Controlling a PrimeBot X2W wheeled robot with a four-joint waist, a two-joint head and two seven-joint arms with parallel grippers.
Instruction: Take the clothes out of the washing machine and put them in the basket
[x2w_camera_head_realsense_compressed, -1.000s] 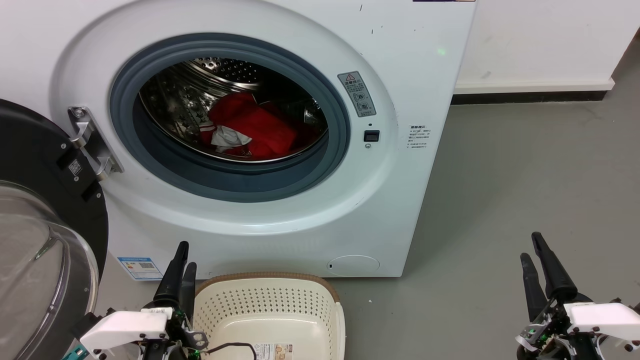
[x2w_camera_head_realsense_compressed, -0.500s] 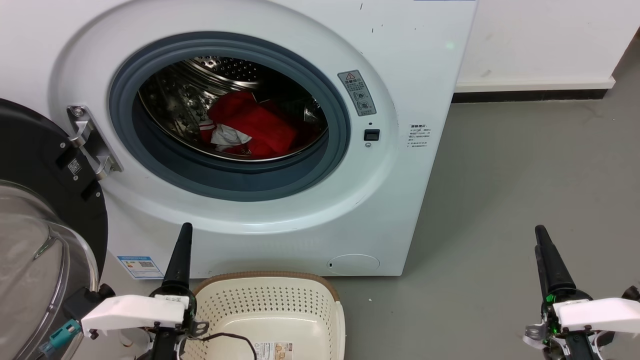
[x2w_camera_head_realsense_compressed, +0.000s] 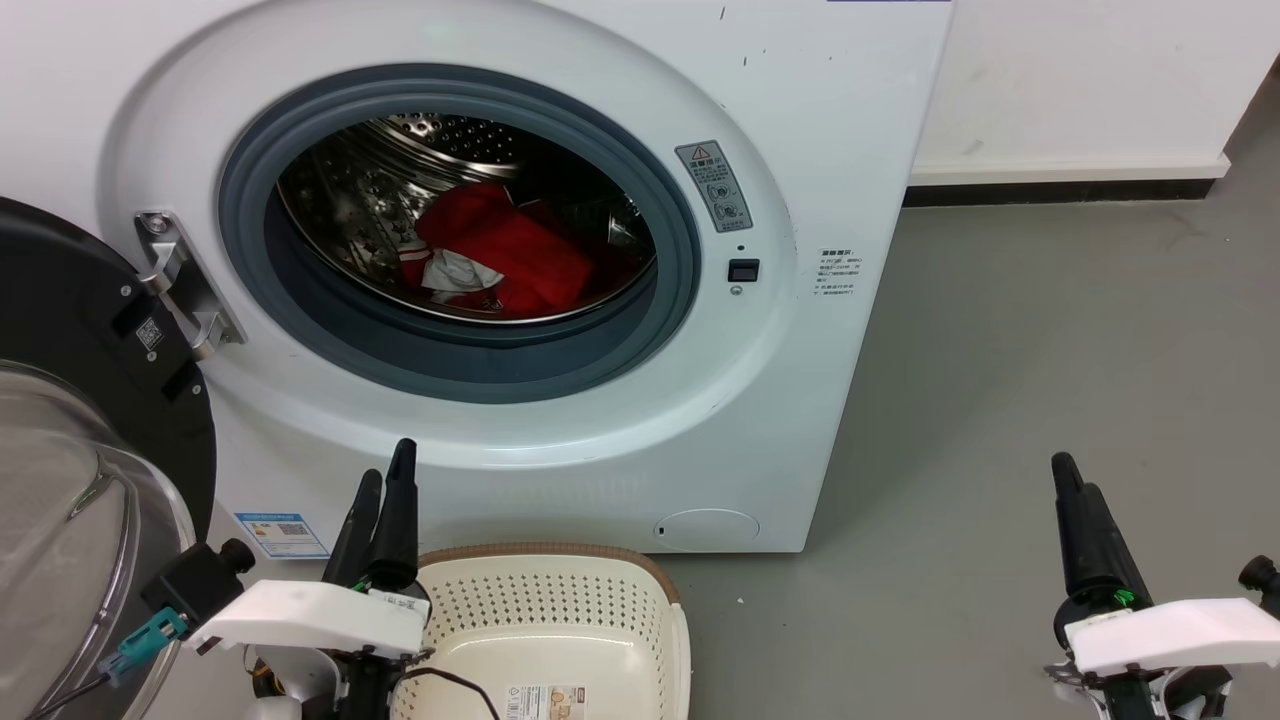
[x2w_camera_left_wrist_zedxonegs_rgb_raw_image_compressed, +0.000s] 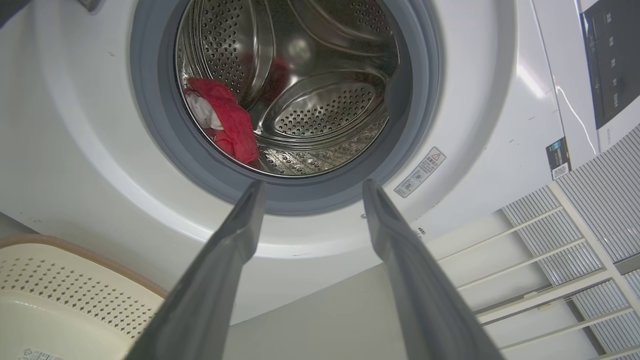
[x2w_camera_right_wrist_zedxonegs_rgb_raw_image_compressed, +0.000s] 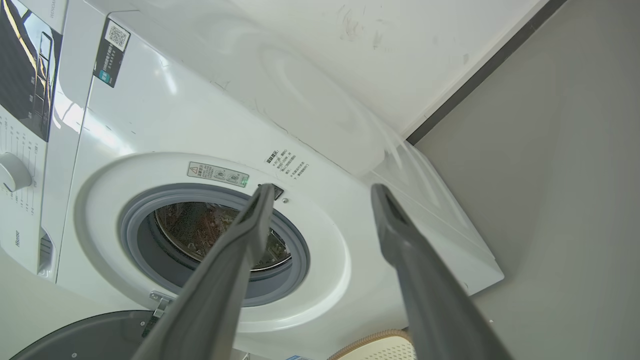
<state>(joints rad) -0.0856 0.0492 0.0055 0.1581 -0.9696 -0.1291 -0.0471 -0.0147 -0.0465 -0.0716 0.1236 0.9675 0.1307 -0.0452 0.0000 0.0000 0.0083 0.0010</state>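
Note:
The white washing machine (x2w_camera_head_realsense_compressed: 820, 120) stands with its door swung open, and the red clothes (x2w_camera_head_realsense_compressed: 520, 255), with a white cloth part, lie inside the steel drum (x2w_camera_head_realsense_compressed: 440, 140). In the left wrist view the clothes (x2w_camera_left_wrist_zedxonegs_rgb_raw_image_compressed: 227, 117) sit at the drum's left. The cream basket (x2w_camera_head_realsense_compressed: 545, 553) rests on the floor below the porthole, with nothing in it but its label. My left gripper (x2w_camera_head_realsense_compressed: 387, 465) is open, just left of the basket, fingers pointing up at the porthole (x2w_camera_left_wrist_zedxonegs_rgb_raw_image_compressed: 314, 184). My right gripper (x2w_camera_head_realsense_compressed: 1075, 478) hangs open over the floor to the right of the machine (x2w_camera_right_wrist_zedxonegs_rgb_raw_image_compressed: 324, 187).
The black-rimmed glass door (x2w_camera_head_realsense_compressed: 90, 420) juts out at the left, close beside my left arm. Grey floor (x2w_camera_head_realsense_compressed: 1050, 330) stretches to the right of the machine up to a white wall with a dark skirting (x2w_camera_head_realsense_compressed: 1060, 190).
My left gripper has shifted right toward the basket and turned, so both fingers now show apart. The right gripper has risen slightly and turned. The clothes lie as before.

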